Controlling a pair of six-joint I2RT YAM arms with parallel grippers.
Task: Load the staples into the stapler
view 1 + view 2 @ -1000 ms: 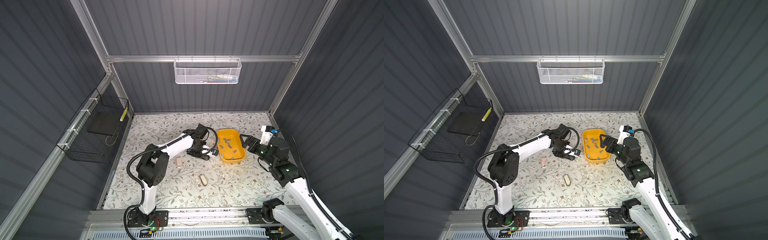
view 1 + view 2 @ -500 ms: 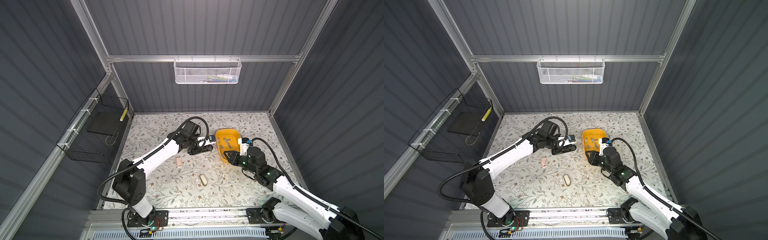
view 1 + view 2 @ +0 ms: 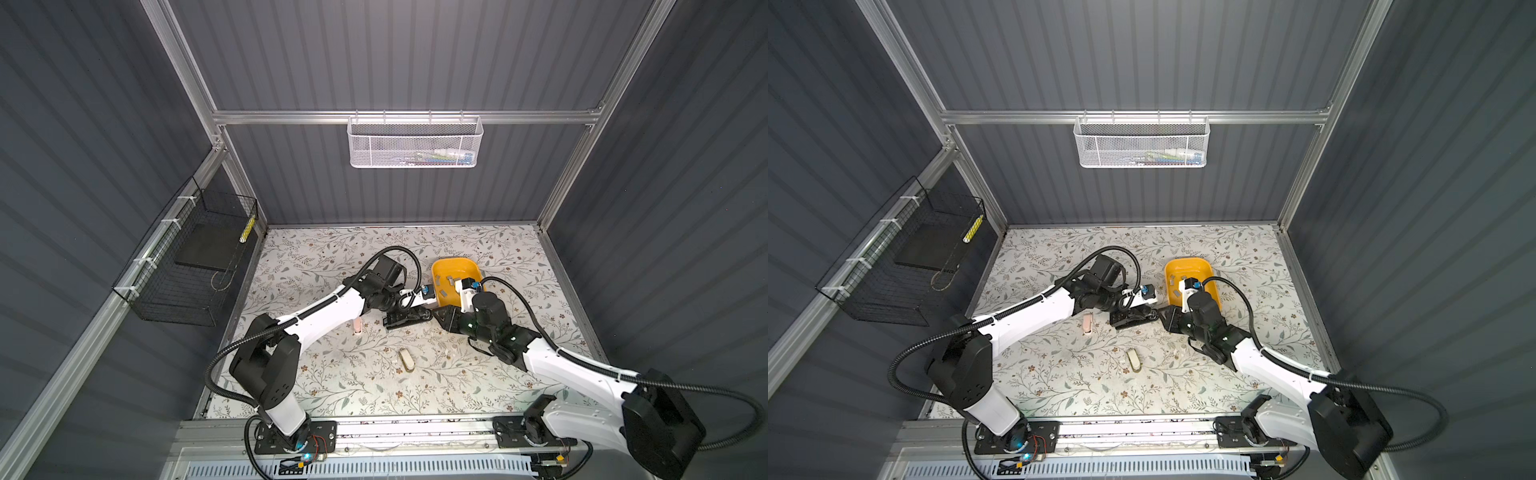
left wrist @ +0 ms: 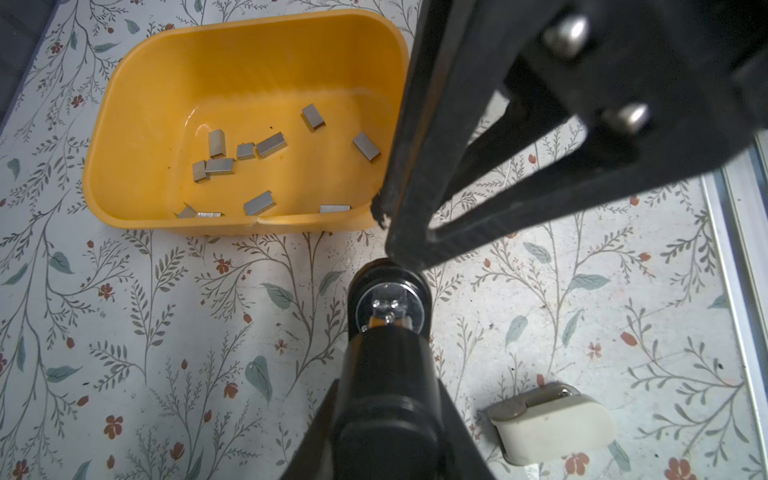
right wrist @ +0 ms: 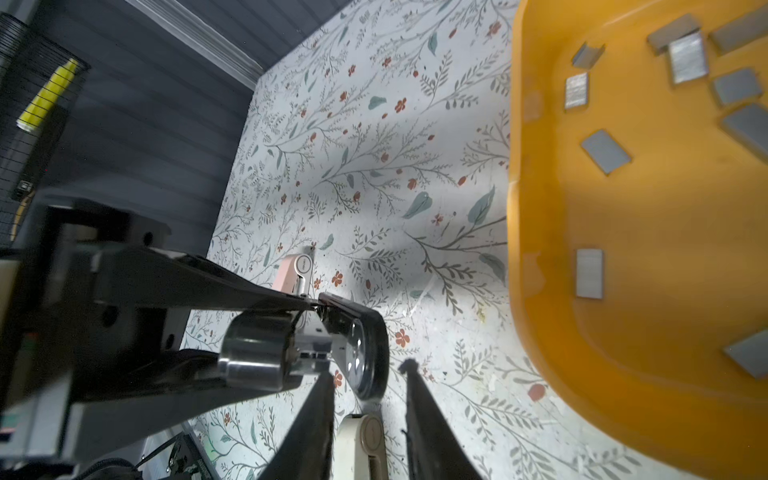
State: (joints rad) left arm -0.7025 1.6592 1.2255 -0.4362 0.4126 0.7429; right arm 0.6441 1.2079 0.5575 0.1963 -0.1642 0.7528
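Observation:
My left gripper (image 3: pixel 401 312) is shut on the black stapler (image 3: pixel 405 321), which sits low over the floral mat (image 3: pixel 332 374), left of the yellow tray (image 3: pixel 440 268). In the left wrist view the stapler (image 4: pixel 386 386) fills the space between my fingers, its round front end pointing away. My right gripper (image 5: pixel 368 370) is open, with a narrow gap. Its fingers (image 5: pixel 419 415) stand on either side of the stapler's front end (image 5: pixel 368 353), with gaps showing. Several grey staples (image 4: pixel 270 145) lie loose in the tray (image 4: pixel 249 37). They also show in the right wrist view as staples (image 5: pixel 604 151).
A pink stapler (image 3: pixel 357 326) lies left of the black one. A cream stapler (image 3: pixel 406 359) lies nearer the front, below my right gripper (image 3: pixel 1163 320). A black wire basket (image 3: pixel 195 257) hangs on the left wall. A white mesh basket (image 3: pixel 415 143) hangs on the back wall.
My right arm swung from the tray's right side across to the black stapler's front end, and its jaws narrowed. The left arm changed pose and still holds the stapler.

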